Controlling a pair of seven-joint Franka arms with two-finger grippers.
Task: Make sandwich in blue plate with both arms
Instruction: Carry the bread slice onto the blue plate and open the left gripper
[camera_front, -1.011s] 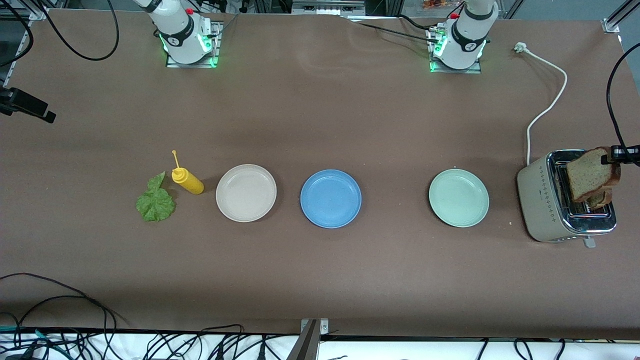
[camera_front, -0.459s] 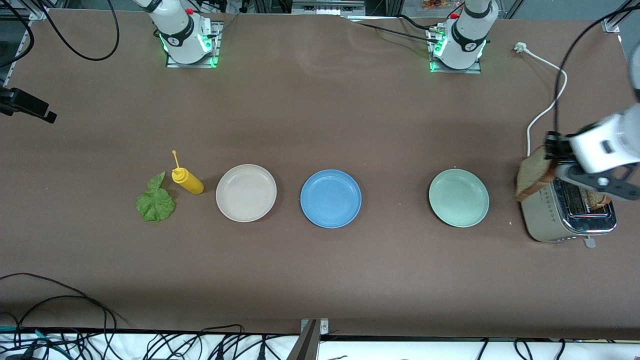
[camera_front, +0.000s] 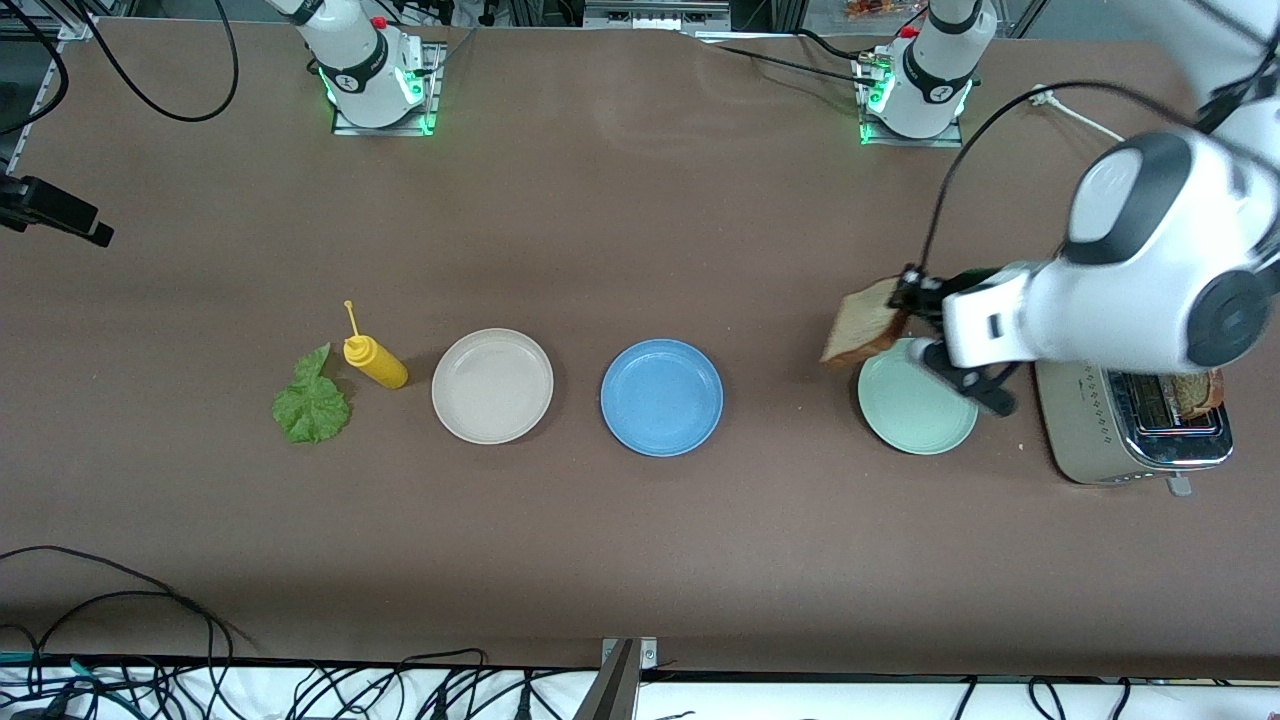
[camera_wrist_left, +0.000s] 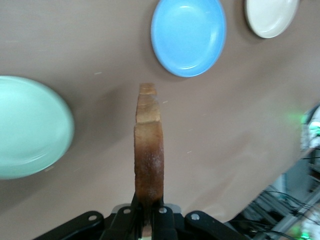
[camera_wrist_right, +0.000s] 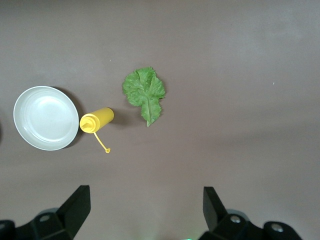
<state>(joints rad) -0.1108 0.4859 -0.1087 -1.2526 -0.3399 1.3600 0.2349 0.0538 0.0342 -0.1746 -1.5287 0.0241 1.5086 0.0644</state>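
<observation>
1. The left gripper (camera_front: 905, 300) has swung away from the toaster (camera_front: 1110, 430) at the left arm's end of the tabletop. A second ago it held the bread slice (camera_front: 865, 322) just above the toaster slots; half a second ago it was over the toaster's edge; now it is over the mint-green plate (camera_front: 915, 415), about the plate's 11 o'clock rim.

2. That gripper is clamped tight on one crust edge of the slice, as the left wrist view shows (camera_wrist_left: 148, 165).

3. Meaning for the task: the first slice is out and in transit, so the sandwich is at its opening stage. A second slice (camera_front: 1195, 392) sits in the toaster.

4. The blue plate (camera_front: 661, 397) is bare. In the front view it lies toward 9 o'clock from the carried slice, between the mint-green plate and the beige plate (camera_front: 492, 385).

5. The slice hangs on edge. Its long axis runs out from the gripper toward the blue plate, with the free end leading. It will likely need tipping flat before release.

6. The right gripper (camera_wrist_right: 145, 210) waits with fingers spread wide and empty, high over the table near the front view's left edge, well away from the lettuce leaf (camera_front: 312, 403) and the mustard bottle (camera_front: 374, 361).
</observation>
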